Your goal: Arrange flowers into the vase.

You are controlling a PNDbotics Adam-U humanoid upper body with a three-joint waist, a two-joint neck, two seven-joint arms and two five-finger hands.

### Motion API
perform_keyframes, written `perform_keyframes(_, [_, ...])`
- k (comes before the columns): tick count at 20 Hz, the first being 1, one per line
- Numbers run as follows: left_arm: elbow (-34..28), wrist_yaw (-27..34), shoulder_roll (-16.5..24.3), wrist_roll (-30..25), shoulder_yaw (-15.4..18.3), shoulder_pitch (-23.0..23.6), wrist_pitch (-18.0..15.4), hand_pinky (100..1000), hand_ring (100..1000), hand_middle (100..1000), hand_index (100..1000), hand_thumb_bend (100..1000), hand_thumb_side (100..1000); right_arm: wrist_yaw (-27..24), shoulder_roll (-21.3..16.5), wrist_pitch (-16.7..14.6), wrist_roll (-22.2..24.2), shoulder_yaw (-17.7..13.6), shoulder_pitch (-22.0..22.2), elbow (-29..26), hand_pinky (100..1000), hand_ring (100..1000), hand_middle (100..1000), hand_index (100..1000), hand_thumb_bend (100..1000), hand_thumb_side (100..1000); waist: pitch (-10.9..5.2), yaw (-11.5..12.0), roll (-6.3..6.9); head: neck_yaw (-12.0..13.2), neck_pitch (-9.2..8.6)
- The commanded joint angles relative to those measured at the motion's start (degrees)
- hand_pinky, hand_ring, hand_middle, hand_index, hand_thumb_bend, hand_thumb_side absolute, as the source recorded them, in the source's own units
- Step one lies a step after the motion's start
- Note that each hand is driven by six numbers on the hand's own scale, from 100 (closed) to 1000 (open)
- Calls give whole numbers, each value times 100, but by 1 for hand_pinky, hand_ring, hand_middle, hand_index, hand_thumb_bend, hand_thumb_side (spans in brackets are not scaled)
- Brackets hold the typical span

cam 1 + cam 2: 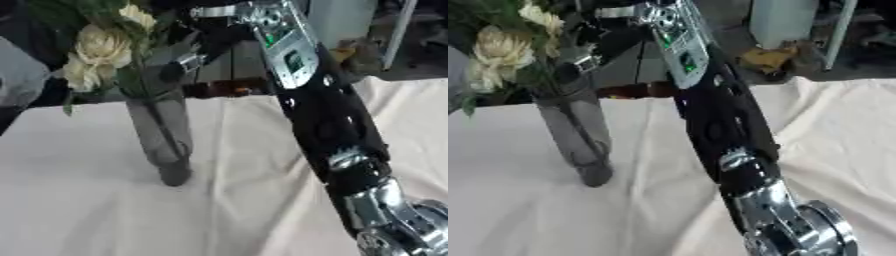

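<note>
We see the right hand [179, 62] at the flowers [101, 47] in the vase [162, 132] on the desk [79, 200]; whether its fingers are apart, we cannot tell

Smoky see-through vase [163, 135], probably glass; matt, creased cream cloth [96, 210] beneath; right arm [328, 125] matt black with glossy silver metal joints.

Two head-mounted eyes, looking down, close over the table [87, 220]; both share the vase [162, 135] and right arm [719, 120]
</note>
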Motion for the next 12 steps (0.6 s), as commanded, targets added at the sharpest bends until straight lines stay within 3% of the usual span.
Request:
perform_keyframes(1, [-83, 0, 113, 10, 13, -19, 1, 719, 873, 865, 977, 100, 1000, 3, -253, 27, -24, -47, -60, -275, 891, 956, 837, 968, 1000, 631, -149, -6, 19, 17, 34])
perform_keyframes(7, [-83, -13, 124, 28, 28, -14, 0, 719, 873, 866, 978, 100, 1000, -210, -569, 95, -123, -79, 139, -684, 887, 952, 839, 968, 1000, 646, -163, -41, 36, -54, 114])
perform_keyframes(12, [-83, -22, 129, 53, 41, -18, -5, 720, 874, 867, 978, 100, 1000, -605, -999, 25, -502, -50, 517, -1338, 860, 936, 835, 967, 985, 766, -166, -71, 49, -112, 149])
